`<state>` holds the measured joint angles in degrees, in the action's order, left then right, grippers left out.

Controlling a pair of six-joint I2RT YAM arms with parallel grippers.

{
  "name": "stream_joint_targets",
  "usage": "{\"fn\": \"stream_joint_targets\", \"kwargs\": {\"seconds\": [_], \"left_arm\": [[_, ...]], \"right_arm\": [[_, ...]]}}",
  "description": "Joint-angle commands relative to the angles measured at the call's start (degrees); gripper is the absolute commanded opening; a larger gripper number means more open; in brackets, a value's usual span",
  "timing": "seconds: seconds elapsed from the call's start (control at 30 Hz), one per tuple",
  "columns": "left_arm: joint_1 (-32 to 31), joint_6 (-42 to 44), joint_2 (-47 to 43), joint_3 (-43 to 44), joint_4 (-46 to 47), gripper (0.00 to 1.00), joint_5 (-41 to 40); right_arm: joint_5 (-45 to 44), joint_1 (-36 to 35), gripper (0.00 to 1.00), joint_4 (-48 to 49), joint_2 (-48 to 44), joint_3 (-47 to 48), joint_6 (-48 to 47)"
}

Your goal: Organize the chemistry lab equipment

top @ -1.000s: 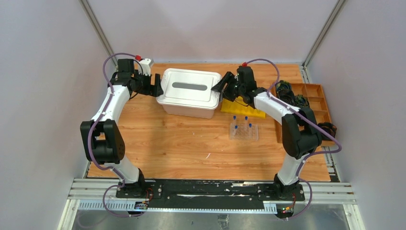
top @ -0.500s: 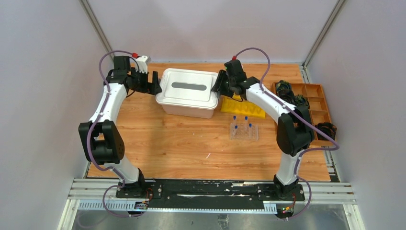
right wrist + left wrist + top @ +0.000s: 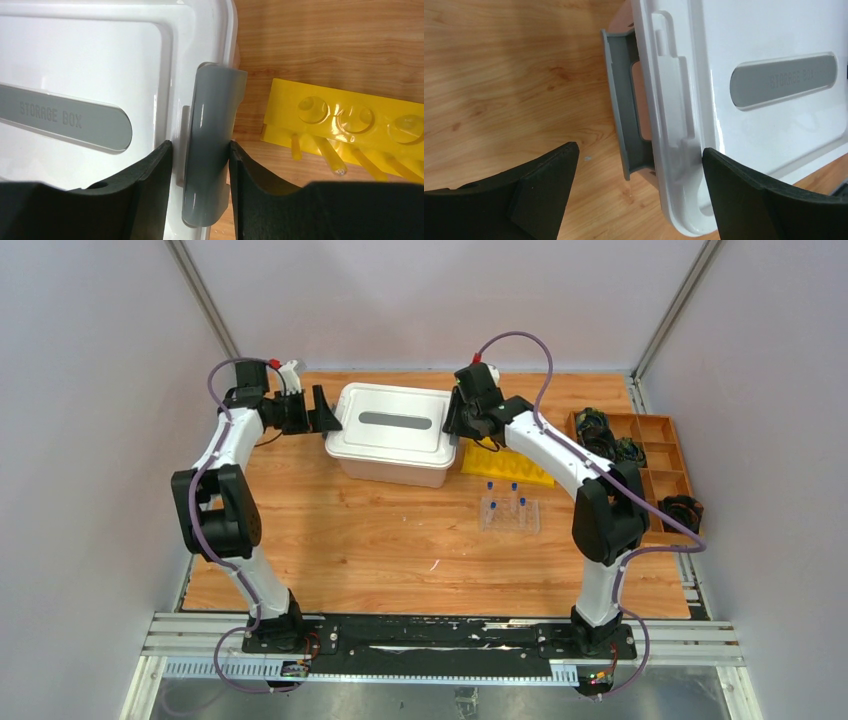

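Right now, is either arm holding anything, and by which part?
The right gripper pinches the storage box by its grey end latch. The left gripper is open, holding nothing.

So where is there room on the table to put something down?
Bare wood in front of the white box, left of the tube rack, is free. Crowded on the right: yellow stand, orange tray, and right gripper on the gray latch.

Both arms reach far forward, elbows kinked outward, flanking the storage box. Left gripper sits at the box's left end, fingers spread wide and gripping nothing. Right gripper sits at the box's right end, wrist angled down, fingers pinched on the grey latch there.
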<state>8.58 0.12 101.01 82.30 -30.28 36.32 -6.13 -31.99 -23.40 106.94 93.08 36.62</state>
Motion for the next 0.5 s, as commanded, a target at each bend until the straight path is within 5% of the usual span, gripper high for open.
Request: {"fn": "stream_joint_targets", "kwargs": {"seconds": [0.0,0.23,0.37,0.47], "left_arm": [[0.3,-4.2,2.6,1.4,3.0,1.0,6.2],[0.3,-7.8,3.1,-0.2,7.7,0.99,10.9],[0.3,-11.1,2.8,-2.0,11.3,0.8,12.3],[0.2,-11.7,2.3,-3.4,12.8,0.75,11.8]], "right_arm": [[-4.0,-1.1,0.38,-3.5,1.2,2.2,-5.0],[1.5,-1.1,0.34,-4.1,4.7,5.8,-8.0],[3.8,-1.1,0.31,-4.8,6.5,7.9,-9.2],[4.8,-1.1,0.3,-5.0,7.2,8.5,-9.6]]}}
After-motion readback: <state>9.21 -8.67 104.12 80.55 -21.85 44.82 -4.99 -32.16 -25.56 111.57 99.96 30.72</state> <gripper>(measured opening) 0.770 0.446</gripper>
